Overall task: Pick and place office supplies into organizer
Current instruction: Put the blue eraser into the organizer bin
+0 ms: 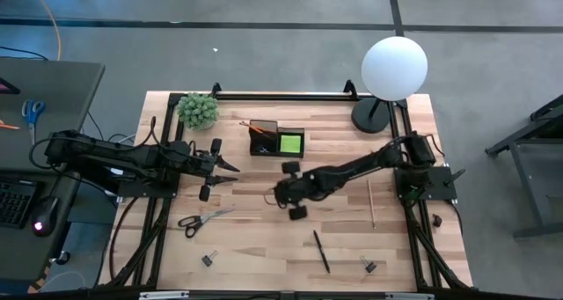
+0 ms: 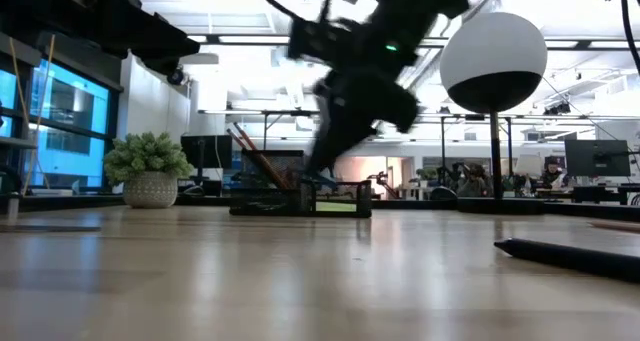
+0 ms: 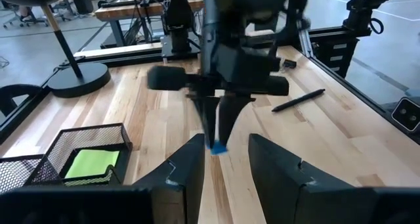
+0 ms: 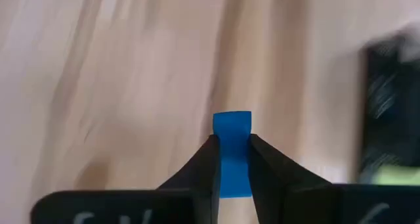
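My right gripper [image 1: 280,193] is over the middle of the table, near side of the black mesh organizer [image 1: 277,140], and is shut on a small blue block [image 4: 231,127]. The left wrist view shows the block [image 3: 218,147] at the gripper's lower end. The organizer holds a lime-green sticky-note pad [image 1: 289,143] and some pencils. My left gripper [image 3: 226,159] is open and hovers left of the organizer, touching nothing. Black-handled scissors [image 1: 204,219], a dark pen [image 1: 322,251], a wooden pencil [image 1: 371,203] and two binder clips [image 1: 208,259] [image 1: 368,266] lie on the table. My right gripper pinches the blue block between its two fingertips [image 4: 209,159], which come from above and point down. The block's far end [image 4: 231,119] sticks out beyond the tips. The block is lifted clear of the table [image 2: 325,178].
A green plant [image 1: 198,110] stands at the far left corner. The white globe lamp [image 1: 394,67] has its round base [image 1: 374,115] at the far right. A black frame rail [image 1: 281,96] runs along the table's far edge. Bare wood lies between the scissors and the pen.
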